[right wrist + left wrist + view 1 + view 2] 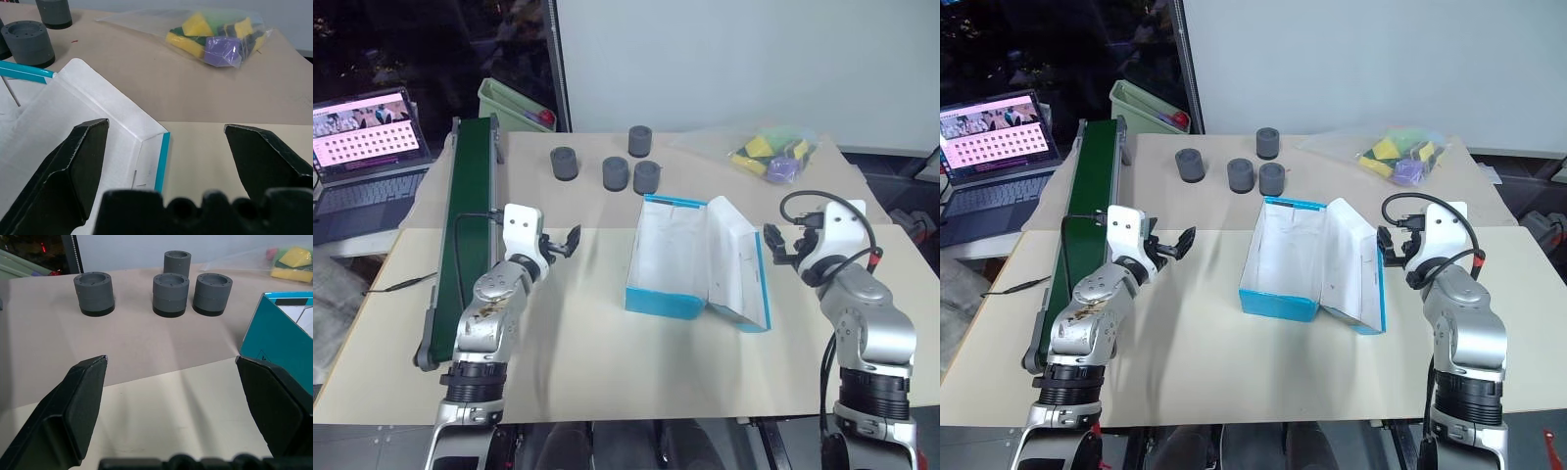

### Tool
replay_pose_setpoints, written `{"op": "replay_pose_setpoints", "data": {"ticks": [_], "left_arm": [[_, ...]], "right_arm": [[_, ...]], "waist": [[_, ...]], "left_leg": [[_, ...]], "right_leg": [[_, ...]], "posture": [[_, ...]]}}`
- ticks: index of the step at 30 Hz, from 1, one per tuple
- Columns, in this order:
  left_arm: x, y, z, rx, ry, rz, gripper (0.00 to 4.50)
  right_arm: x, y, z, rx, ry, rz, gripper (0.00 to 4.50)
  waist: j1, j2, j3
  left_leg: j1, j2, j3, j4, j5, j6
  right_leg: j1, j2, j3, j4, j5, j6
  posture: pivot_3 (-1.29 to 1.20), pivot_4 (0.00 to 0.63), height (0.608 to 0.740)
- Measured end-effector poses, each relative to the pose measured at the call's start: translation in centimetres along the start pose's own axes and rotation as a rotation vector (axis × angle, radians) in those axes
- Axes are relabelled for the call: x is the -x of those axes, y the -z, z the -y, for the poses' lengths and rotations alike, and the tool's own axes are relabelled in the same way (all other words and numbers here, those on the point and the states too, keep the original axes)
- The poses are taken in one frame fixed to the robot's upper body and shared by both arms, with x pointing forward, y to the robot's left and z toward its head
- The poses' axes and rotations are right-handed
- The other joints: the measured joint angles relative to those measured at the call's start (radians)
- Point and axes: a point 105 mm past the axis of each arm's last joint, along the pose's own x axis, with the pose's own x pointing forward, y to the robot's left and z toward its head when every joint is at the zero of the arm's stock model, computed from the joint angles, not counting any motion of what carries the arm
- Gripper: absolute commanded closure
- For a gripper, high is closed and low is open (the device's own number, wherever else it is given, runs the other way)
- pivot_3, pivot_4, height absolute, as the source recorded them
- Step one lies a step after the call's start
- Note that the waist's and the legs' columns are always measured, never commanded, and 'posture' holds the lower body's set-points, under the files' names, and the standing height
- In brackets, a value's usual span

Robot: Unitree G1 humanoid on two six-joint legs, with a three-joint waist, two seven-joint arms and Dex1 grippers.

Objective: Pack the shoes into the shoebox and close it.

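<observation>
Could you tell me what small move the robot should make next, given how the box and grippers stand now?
Probably hold both arms and look for the shoes. The shoebox stands open, white inside, with nothing in it, its lid folded out toward the right gripper. Both the left gripper and the right one are open and hold nothing, and no shoe lies on the table.

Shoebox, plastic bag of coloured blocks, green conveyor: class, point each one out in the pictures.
shoebox (658, 300), left eye view, blue front wall.
plastic bag of coloured blocks (222, 50), right wrist view, purple block inside.
green conveyor (465, 211), left eye view, middle of belt.
</observation>
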Motion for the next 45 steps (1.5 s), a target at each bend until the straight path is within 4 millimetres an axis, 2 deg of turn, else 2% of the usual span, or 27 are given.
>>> {"op": "replay_pose_setpoints", "data": {"ticks": [2, 3, 4, 7, 9, 10, 12, 14, 17, 22, 24, 32, 39, 45], "left_arm": [[0.0, 0.0, 0.0, -0.001, 0.0, 0.0, 0.0], [-0.1, 0.0, -0.1, -0.006, -0.006, -0.002, 0.0], [-0.3, -0.1, -0.2, -0.009, -0.016, -0.004, 0.0], [-1.1, -1.4, 0.1, 0.002, -0.023, 0.033, 0.0], [-0.9, -1.6, -0.4, 0.017, -0.057, 0.044, 0.0], [-0.4, -1.5, -1.1, 0.027, -0.092, 0.042, 0.0], [0.6, -0.6, -2.7, 0.042, -0.156, 0.014, 0.0], [2.0, 0.6, -4.2, 0.043, -0.208, -0.023, 0.0], [3.2, 1.7, -6.2, 0.062, -0.299, -0.066, 0.0], [5.5, 1.1, -10.8, 0.062, -0.513, -0.091, 0.0], [6.2, 0.8, -11.9, 0.054, -0.561, -0.1, 0.0], [6.4, 1.3, -11.6, 0.057, -0.555, -0.196, 0.0], [5.9, 1.3, -10.8, 0.05, -0.529, -0.216, 0.0], [5.7, 2.7, -10.8, 0.057, -0.526, -0.274, 0.0]], "right_arm": [[0.0, 0.0, -0.1, 0.003, -0.003, 0.0, 0.07], [-0.2, 0.0, -0.8, 0.032, -0.036, -0.006, 0.07], [-0.4, -0.3, -2.0, 0.056, -0.09, -0.005, 0.07], [0.0, -1.9, -8.2, 0.088, -0.395, 0.042, 0.07], [2.0, -3.4, -12.3, 0.107, -0.671, 0.078, 0.07], [4.3, -4.2, -14.6, 0.144, -0.875, 0.087, 0.07], [7.6, -5.8, -16.9, 0.175, -1.12, 0.137, 0.07], [8.8, -5.9, -17.6, 0.17, -1.234, 0.129, 0.07], [8.8, -4.9, -17.9, 0.175, -1.279, 0.072, 0.07], [8.1, -3.4, -18.6, 0.169, -1.297, 0.017, 0.07], [7.7, -3.0, -19.0, 0.154, -1.291, 0.008, 0.07], [7.5, -2.8, -20.4, 0.13, -1.298, 0.022, 0.07], [7.2, -2.9, -20.7, 0.111, -1.272, 0.031, 0.07], [6.9, -3.1, -20.9, 0.092, -1.245, 0.044, 0.07]], "waist": [[0.0, 0.0, 0.0], [0.0, 0.0, 0.0], [-0.005, 0.0, 0.0], [-0.009, 0.0, 0.0], [-0.009, 0.0, 0.0], [-0.009, 0.001, 0.0], [-0.005, 0.0, 0.0], [0.001, 0.0, 0.0], [0.011, -0.001, 0.0], [0.012, -0.001, 0.0], [0.01, -0.001, 0.0], [0.015, -0.001, 0.0], [0.018, -0.001, 0.0], [0.018, -0.001, 0.0]], "left_leg": [[0.0, 0.0, 0.0, 0.0, 0.0, 0.0], [0.0, 0.0, 0.0, 0.0, 0.0, 0.0], [0.0, 0.0, 0.0, 0.0, 0.0, 0.0], [0.001, 0.0, 0.0, 0.0, 0.0, 0.0], [0.0, 0.001, -0.001, 0.0, 0.0, 0.0], [-0.001, 0.001, -0.002, -0.001, 0.0, 0.001], [-0.001, 0.001, -0.005, 0.0, -0.001, 0.001], [-0.002, 0.0, -0.005, 0.0, -0.001, 0.001], [-0.001, 0.0, -0.005, 0.002, 0.0, 0.0], [0.0, 0.0, -0.004, 0.002, 0.0, 0.0], [0.0, 0.0, -0.004, 0.002, 0.0, 0.0], [-0.001, 0.0, -0.004, 0.002, 0.0, 0.0], [-0.001, 0.0, -0.004, 0.002, 0.0, 0.0], [0.0, 0.0, -0.004, 0.002, 0.0, 0.0]], "right_leg": [[0.0, 0.0, 0.0, 0.0, 0.0, 0.0], [0.0, 0.0, 0.0, 0.0, 0.0, 0.0], [0.0, 0.0, 0.0, 0.001, 0.0, 0.0], [0.0, 0.001, 0.0, 0.001, 0.0, 0.0], [0.0, 0.001, 0.0, 0.0, 0.0, 0.0], [-0.001, 0.001, 0.0, -0.001, 0.0, 0.0], [0.0, 0.001, -0.003, -0.003, 0.0, 0.0], [0.001, 0.0, -0.003, -0.002, 0.0, 0.0], [0.001, 0.0, -0.004, -0.001, 0.001, 0.0], [0.001, 0.001, -0.003, 0.0, 0.001, 0.0], [0.001, 0.0, -0.003, 0.0, 0.001, 0.0], [0.0, 0.0, -0.003, 0.0, 0.001, 0.0], [0.0, 0.0, -0.003, 0.0, 0.001, 0.0], [0.0, 0.0, -0.003, 0.0, 0.001, 0.0]], "posture": [[0.0, 0.15, 0.729], [0.0, 0.15, 0.729], [0.0, 0.15, 0.729], [0.0, 0.15, 0.729], [0.0, 0.15, 0.729], [0.0, 0.15, 0.729], [0.0, 0.15, 0.729], [0.0, 0.15, 0.729], [0.0, 0.15, 0.729], [0.0, 0.15, 0.729], [0.0, 0.15, 0.729], [0.0, 0.15, 0.729], [0.0, 0.15, 0.729], [0.0, 0.15, 0.729]]}}
